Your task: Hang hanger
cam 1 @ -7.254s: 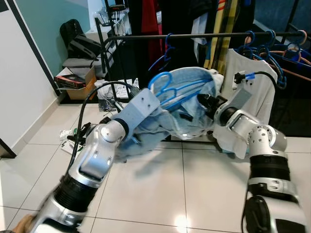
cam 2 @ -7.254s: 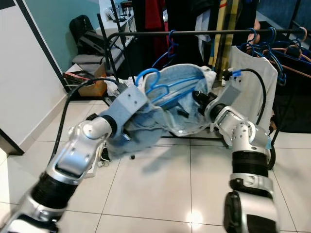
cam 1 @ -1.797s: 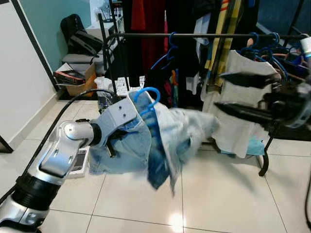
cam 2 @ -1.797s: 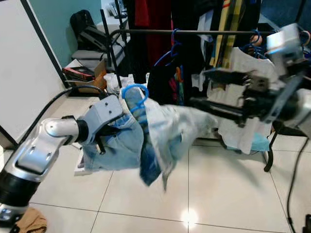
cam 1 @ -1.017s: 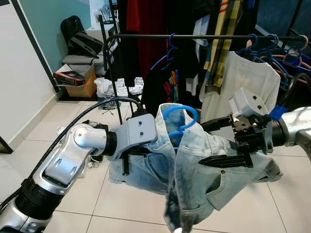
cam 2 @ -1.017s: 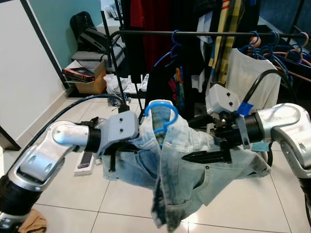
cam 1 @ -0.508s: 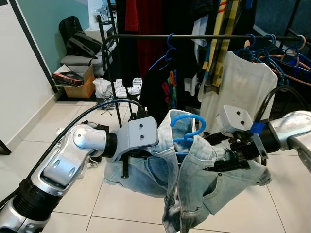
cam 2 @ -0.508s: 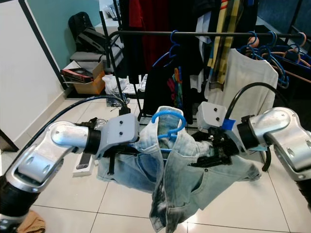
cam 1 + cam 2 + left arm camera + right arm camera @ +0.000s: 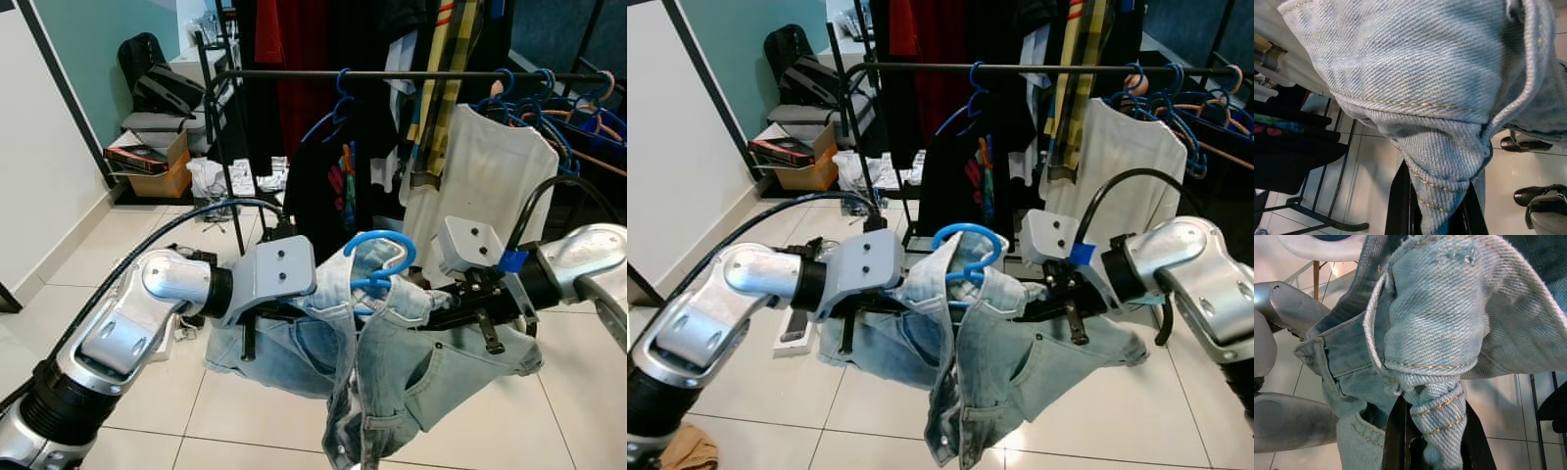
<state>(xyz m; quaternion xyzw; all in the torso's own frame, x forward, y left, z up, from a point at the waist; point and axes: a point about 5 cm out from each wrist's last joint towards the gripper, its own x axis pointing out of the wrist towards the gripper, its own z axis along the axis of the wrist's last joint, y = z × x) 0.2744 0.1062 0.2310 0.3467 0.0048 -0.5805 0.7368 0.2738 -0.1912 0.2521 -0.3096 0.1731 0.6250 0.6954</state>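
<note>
Pale blue jeans [image 9: 397, 377] hang on a blue hanger whose hook [image 9: 380, 257] sticks up between my two arms, in front of the clothes rail [image 9: 392, 73]. In the left wrist view my left gripper [image 9: 1435, 215] is shut on a fold of the jeans' waistband, with denim squeezed between its black fingers [image 9: 1398, 205]. From the right, my right gripper [image 9: 1434, 445] is shut on the other side of the waistband [image 9: 1034, 294]. The denim hides the hanger's shoulders. The hook is below the rail and apart from it.
The black rail carries dark clothes, a white shirt [image 9: 485, 176] and several blue hangers [image 9: 534, 93] at its right end. A cardboard box [image 9: 157, 176] and a black bag [image 9: 147, 78] stand at the back left. Pale floor tiles [image 9: 245, 411] lie below the jeans.
My right gripper, open one second ago, has moved into the jeans and shut on the waistband. The hanger hook has sunk. The left arm has moved and turned.
</note>
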